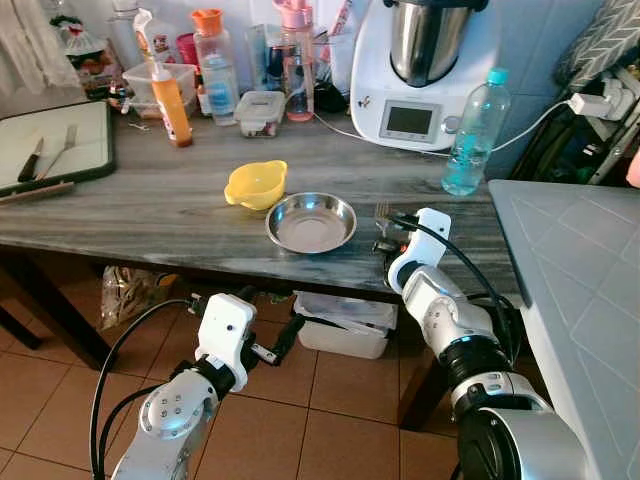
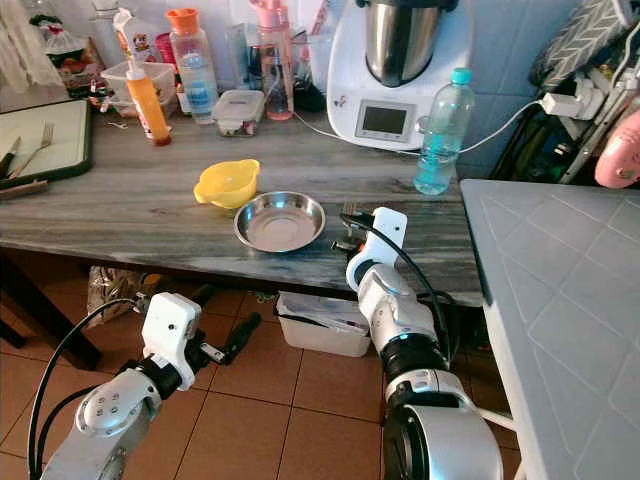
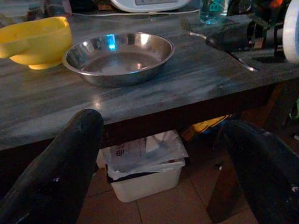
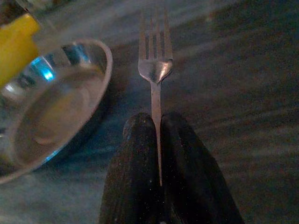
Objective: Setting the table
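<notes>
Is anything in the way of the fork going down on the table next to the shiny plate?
Nothing visible is. The right pincer holds the fork just right of the steel plate, and the wooden table there is bare.

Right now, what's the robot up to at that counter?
It is setting a place on the grey counter. The right gripper is shut on a fork, holding it by the handle just to the right of the steel bowl, tines pointing toward the wall. A yellow bowl sits beside the steel bowl. The left gripper hangs open just in front of the counter edge, holding nothing.
</notes>
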`<state>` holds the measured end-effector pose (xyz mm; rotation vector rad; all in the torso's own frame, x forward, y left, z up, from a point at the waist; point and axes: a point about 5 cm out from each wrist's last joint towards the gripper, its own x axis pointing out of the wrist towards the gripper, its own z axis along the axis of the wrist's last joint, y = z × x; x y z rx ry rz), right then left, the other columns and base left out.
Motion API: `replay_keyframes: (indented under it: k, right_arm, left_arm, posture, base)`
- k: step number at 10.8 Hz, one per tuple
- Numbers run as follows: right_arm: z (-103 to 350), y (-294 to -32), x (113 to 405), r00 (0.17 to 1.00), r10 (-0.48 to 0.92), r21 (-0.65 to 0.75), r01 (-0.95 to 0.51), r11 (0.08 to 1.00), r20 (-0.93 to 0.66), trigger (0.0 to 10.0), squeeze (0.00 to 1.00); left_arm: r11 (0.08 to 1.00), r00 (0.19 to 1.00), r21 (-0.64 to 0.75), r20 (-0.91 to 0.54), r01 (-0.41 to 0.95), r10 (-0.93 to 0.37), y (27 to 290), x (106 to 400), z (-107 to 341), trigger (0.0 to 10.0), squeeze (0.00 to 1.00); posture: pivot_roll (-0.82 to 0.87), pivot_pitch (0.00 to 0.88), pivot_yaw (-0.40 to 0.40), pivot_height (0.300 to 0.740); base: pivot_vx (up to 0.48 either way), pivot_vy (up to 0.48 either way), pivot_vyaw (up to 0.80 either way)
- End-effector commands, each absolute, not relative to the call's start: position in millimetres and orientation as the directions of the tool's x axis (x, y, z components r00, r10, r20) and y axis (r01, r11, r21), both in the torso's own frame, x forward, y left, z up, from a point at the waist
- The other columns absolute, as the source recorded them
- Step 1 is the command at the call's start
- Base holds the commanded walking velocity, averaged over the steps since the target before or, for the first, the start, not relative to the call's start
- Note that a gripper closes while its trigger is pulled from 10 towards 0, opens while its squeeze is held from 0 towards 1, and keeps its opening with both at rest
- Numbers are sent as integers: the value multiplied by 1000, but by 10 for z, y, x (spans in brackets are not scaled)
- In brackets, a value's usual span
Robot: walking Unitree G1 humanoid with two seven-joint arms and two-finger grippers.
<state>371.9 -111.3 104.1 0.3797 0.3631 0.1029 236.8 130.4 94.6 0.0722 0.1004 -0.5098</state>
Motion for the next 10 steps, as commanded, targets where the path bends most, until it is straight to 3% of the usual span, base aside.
replay_keyframes:
  k: [1,5,6,7,10]
  right_arm:
    - [1124,-1116,3773,939,153,365,-32,930,-307,10000,0]
    - [1095,-1217,3798,944,124,315,-22,949,-306,10000,0]
    - [1096,-1223,3806,945,123,308,-25,951,-303,10000,192]
    - [1105,-1212,3817,946,127,293,-36,955,-297,10000,1000]
    - [1081,-1203,3812,943,127,286,-36,957,-307,10000,1000]
  left_arm:
    - [865,865,62,-104,498,-491,1286,2372,997,10000,0]
    - [867,868,64,-102,494,-487,1264,2386,1004,10000,0]
    - [867,867,64,-102,494,-487,1262,2385,1005,10000,0]
    - [866,866,65,-103,497,-489,1256,2388,1002,10000,0]
    - [870,870,64,-105,490,-482,1262,2384,996,10000,0]
  posture:
    - [144,8,23,740]
    - [145,10,23,740]
    - [142,11,26,740]
    - [142,11,22,740]
    - [149,11,18,740]
  base:
    - [0,0,0]
    - [0,0,0]
    - [0,0,0]
    - [0,0,0]
    - [0,0,0]
